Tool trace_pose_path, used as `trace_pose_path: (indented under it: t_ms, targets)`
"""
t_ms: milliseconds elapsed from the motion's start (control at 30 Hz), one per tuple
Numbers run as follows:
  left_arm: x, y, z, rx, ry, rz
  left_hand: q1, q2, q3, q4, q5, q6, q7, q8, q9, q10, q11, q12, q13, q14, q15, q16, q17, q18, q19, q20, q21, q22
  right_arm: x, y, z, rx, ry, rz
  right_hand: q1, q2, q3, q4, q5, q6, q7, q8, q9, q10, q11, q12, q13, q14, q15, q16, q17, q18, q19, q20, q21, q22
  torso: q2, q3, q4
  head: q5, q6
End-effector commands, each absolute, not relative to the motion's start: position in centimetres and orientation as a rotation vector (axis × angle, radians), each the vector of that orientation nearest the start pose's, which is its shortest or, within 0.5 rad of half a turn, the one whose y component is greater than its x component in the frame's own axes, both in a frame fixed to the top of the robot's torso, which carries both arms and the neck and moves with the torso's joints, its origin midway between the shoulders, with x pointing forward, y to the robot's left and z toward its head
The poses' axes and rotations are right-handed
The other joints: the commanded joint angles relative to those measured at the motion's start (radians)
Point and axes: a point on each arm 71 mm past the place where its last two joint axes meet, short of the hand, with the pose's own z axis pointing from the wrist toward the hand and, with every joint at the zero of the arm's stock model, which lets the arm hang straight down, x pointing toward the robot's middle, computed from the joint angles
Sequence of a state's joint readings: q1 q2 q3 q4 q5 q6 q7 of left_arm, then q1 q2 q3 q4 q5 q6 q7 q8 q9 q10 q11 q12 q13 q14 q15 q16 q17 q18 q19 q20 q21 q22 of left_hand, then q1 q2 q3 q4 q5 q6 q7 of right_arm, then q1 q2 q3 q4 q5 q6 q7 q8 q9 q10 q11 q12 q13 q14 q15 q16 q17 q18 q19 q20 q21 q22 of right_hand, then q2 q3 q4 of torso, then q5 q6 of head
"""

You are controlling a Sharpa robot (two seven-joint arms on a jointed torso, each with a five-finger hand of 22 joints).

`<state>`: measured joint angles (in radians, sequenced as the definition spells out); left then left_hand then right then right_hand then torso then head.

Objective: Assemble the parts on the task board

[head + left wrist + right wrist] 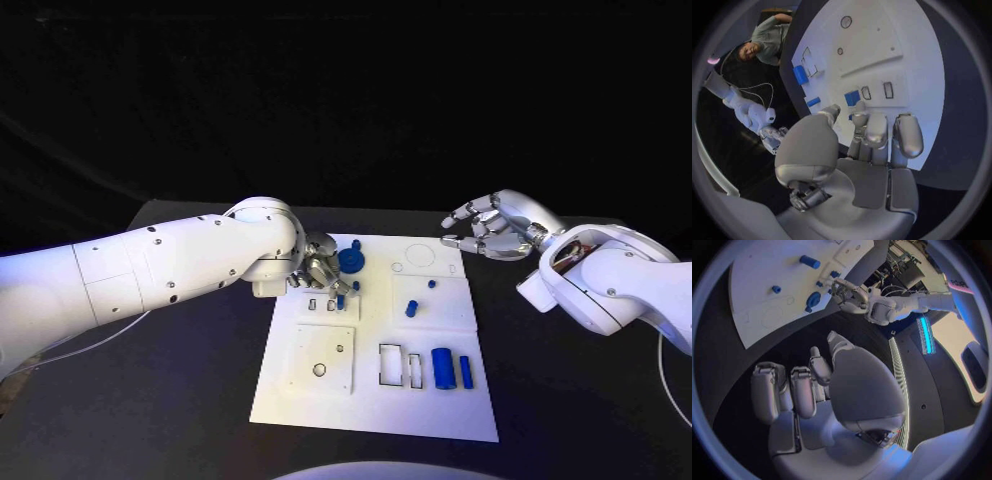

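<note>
Hands over the task board's far end

Task board [378, 400] lies flat in the middle of the black worktop [173, 400], a white plate with cut-out slots and several blue parts on it. Left hand [323, 272] is lowered over the board's far-left corner, fingers bunched downward above a small blue part [342, 291], not holding it. Just right of that hand, on the far part of the board, sits a round blue part [352, 261]. A small blue peg [413, 307] stands right of the board's middle, with a tinier one [431, 283] just beyond it. Near the board's right edge, toward the near end, a larger blue cylinder [443, 368] lies beside a slimmer blue piece [466, 372], both just right of two rectangular slots. Right hand [490, 228] hangs above the worktop off the board's far-right corner, fingers loosely curled and apart, holding nothing.
</note>
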<state>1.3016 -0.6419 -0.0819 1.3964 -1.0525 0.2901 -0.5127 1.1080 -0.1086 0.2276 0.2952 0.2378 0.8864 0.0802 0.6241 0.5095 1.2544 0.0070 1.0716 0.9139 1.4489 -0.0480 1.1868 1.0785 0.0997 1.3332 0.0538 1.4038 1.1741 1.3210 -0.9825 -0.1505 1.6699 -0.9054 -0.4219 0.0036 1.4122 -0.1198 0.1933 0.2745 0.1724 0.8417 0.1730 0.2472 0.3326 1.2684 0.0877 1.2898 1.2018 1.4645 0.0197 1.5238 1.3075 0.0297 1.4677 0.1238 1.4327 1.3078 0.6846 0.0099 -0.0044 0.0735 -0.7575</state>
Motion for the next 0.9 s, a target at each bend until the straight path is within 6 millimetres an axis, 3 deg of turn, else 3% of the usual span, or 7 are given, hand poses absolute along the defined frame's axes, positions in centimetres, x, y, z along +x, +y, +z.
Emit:
trace_pose_path:
  t_ms: [33, 600, 900]
  targets:
    - [49.96, 14.66, -20.5, 0.069, 2.441, -0.424, -0.001, 0.005, 0.0, -0.001, 0.006, -0.005, -0.001, 0.007, 0.003, -0.005, -0.002, 0.001, -0.002, 0.0, -0.009, -0.003, 0.001, -0.02, 0.005, -0.001, 0.005, 0.001, 46.42, -23.03, -15.76, 0.3, 1.684, 0.922, 0.001, -0.006, 0.001, 0.004, 0.006, 0.006, 0.0, 0.007, -0.002, -0.005, 0.001, -0.006, -0.001, 0.073, -0.005, -0.005, 0.119, 0.013, -0.005, -0.002, -0.005, 0.149, 0.0, 0.0001, 0.0004, 0.0, -0.002]
    - [49.94, 14.28, -20.76, 0.089, 2.462, -0.417, 0.025, 0.015, 0.016, -0.003, 0.012, -0.015, -0.002, 0.017, 0.018, -0.012, -0.003, 0.0, -0.007, 0.0, -0.01, -0.004, 0.001, -0.021, 0.006, -0.002, 0.008, 0.007, 46.49, -23.0, -15.86, 0.301, 1.688, 0.92, 0.0, -0.005, 0.001, 0.006, 0.01, 0.006, -0.001, 0.008, -0.002, -0.006, 0.0, -0.007, -0.002, 0.072, -0.005, -0.006, 0.118, 0.013, -0.007, -0.002, -0.007, 0.148, 0.001, -0.0004, -0.0005, -0.001, -0.007]
    - [49.96, 14.1, -20.85, 0.08, 2.47, -0.427, 0.054, 0.031, 0.049, -0.002, 0.013, -0.025, -0.002, 0.023, 0.032, -0.019, -0.003, -0.003, -0.013, 0.001, -0.01, -0.005, 0.002, -0.021, 0.004, -0.002, 0.009, 0.009, 46.48, -22.96, -15.94, 0.3, 1.696, 0.918, 0.0, -0.004, 0.001, 0.007, 0.011, 0.007, -0.001, 0.008, -0.002, -0.005, 0.0, -0.007, -0.002, 0.073, -0.005, -0.004, 0.122, 0.012, -0.004, -0.002, -0.004, 0.15, -0.001, 0.0003, -0.0004, -0.003, -0.009]
